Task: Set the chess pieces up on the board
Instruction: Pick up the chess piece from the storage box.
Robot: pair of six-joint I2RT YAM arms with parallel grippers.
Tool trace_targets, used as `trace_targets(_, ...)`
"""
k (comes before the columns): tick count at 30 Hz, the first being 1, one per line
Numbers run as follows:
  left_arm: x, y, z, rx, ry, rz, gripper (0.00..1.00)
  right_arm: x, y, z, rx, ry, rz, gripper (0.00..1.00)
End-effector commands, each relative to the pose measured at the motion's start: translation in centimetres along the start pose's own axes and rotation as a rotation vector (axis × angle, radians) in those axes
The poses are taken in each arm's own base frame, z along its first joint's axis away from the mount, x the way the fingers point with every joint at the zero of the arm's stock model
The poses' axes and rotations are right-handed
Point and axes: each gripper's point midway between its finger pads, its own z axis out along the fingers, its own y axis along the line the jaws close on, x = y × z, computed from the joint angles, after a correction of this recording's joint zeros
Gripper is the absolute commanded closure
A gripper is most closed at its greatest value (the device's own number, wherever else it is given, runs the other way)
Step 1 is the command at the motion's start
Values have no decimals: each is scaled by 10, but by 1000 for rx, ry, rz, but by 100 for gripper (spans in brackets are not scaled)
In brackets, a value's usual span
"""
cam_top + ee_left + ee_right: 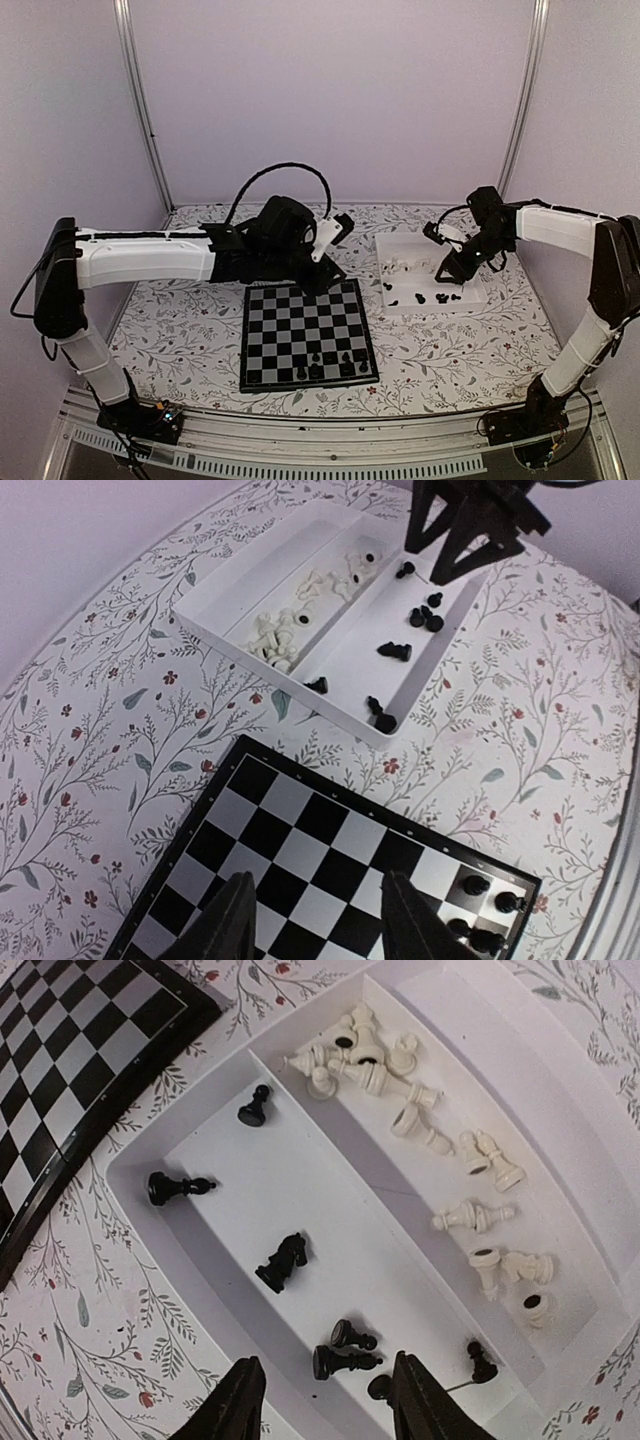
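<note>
The board (290, 330) lies flat at the table's middle, with a few black chess pieces (346, 366) standing near its front right corner. These pieces show at the lower right of the left wrist view (490, 905). My left gripper (320, 920) hovers open over the board's bare squares (300, 855), nothing between its fingers; from above it hangs at the board's far edge (322, 272). My right gripper (325, 1405) is open above the tray's black compartment, over two lying black pieces (348, 1352). A black knight (283, 1262) lies further in. White pieces (400, 1090) fill the neighbouring compartment.
The white tray (478, 302) sits right of the board on the floral cloth (170, 340); its near rim (130, 1175) faces the board corner (60, 1070). In the left wrist view the right gripper (445, 565) hangs over the tray's far end (250, 645). Frame posts stand at the back corners.
</note>
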Motion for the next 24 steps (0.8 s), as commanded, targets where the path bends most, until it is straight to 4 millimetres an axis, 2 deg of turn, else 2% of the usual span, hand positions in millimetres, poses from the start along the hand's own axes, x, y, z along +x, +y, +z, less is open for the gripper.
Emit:
trace_targets(1, -24, 9, 23, 67, -54, -17, 55, 38, -1, 19, -14, 170, 52, 57)
trace_targets(3, -22, 8, 30, 82, -40, -8, 55, 47, 0, 29, -37, 208, 59, 60)
trace_targets(6, -17, 7, 37, 107, -31, -12, 55, 50, 7, 38, -98, 218, 58, 61)
trace_targets(9, -15, 8, 42, 127, -26, -24, 55, 44, 14, 42, -149, 198, 67, 60)
trace_targets(12, -14, 10, 44, 136, -27, -33, 55, 36, 23, 47, -187, 175, 62, 53)
trace_targets(16, -16, 14, 48, 150, -30, -43, 55, 31, 31, 62, -215, 195, 59, 50)
trace_targets(20, -16, 15, 49, 157, -23, -48, 55, 35, 28, 80, -211, 241, 69, 50)
trace_targets(24, -13, 15, 49, 156, -21, -58, 55, 35, 19, 88, -164, 258, 77, 53)
